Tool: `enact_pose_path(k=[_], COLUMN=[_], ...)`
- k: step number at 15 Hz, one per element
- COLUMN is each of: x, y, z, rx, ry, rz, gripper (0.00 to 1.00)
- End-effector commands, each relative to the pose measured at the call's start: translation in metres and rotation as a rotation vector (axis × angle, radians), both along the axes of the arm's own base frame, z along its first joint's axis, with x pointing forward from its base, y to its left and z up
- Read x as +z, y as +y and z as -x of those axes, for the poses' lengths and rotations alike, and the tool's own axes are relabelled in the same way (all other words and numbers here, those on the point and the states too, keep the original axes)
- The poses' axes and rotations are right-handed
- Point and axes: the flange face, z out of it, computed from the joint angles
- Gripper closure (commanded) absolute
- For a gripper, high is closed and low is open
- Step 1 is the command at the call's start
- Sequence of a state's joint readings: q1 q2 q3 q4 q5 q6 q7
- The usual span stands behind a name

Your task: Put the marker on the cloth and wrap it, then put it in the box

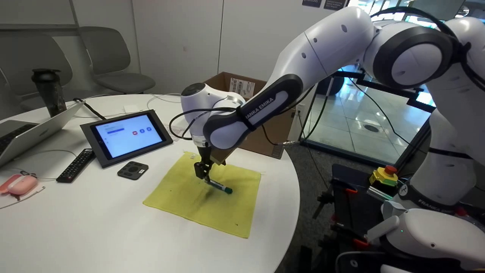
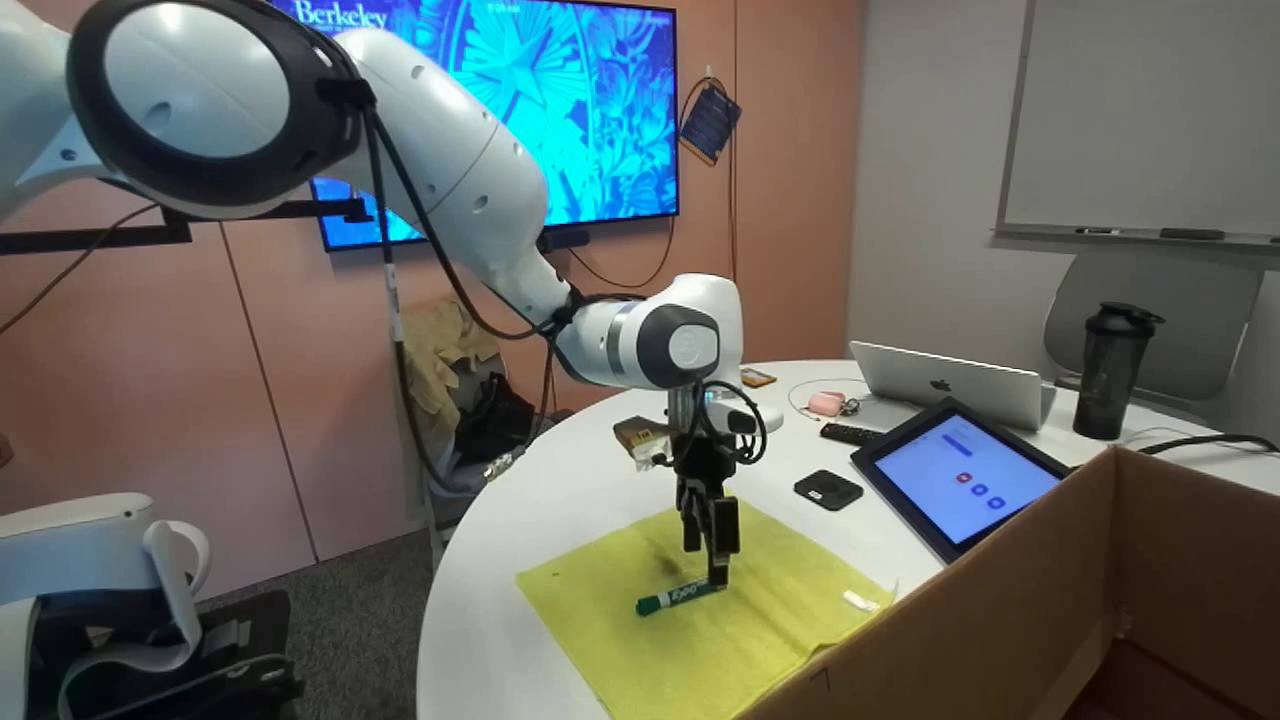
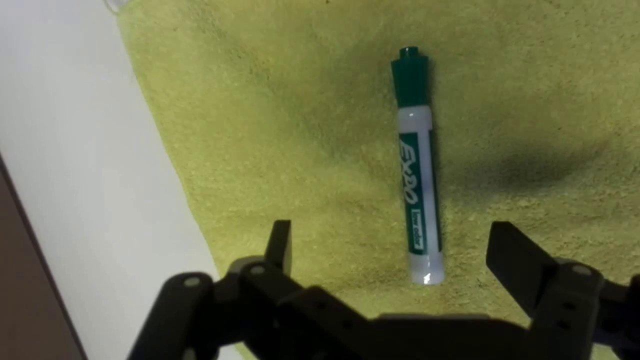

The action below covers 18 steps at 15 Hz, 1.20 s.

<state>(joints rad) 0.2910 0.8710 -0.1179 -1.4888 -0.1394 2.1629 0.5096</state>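
1. Marker (image 3: 421, 195) lies on the cloth (image 1: 219, 207), away from its edges, between the spread jaws of the gripper (image 3: 393, 242); the wrist view shows a gap on either side. A sideways swing before rising could knock it, and its round barrel would probably roll.
2. The cloth lies nearly flat on the table (image 1: 113, 220), so pinching an edge may fail: tips too high catch nothing, too low jam.
3. Pulling a corner too fast could drag the cloth and shift the marker.
4. A loose wrap might let the marker slide out when lifted towards the box (image 2: 950, 615), whose upright wall could snag trailing cloth.
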Motion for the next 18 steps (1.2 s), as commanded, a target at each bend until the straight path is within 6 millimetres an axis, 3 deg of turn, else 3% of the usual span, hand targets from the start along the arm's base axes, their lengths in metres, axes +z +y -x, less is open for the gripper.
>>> enact_pose_path(k=[1, 5, 8, 13, 18], x=[0.041, 0.066, 0.073, 0.054, 0.024], y=[-0.021, -0.045, -0.065, -0.098, -0.112], z=[0.029, 0.065, 0.098, 0.143, 0.163], rx=[-0.046, -0.087, -0.127, -0.231, -0.321], ry=[-0.045, -0.050, -0.053, -0.058, -0.074], rz=[0.006, -0.016, -0.048, -0.099, -0.164], gripper=[0.00, 0.00, 0.00, 0.00, 0.00])
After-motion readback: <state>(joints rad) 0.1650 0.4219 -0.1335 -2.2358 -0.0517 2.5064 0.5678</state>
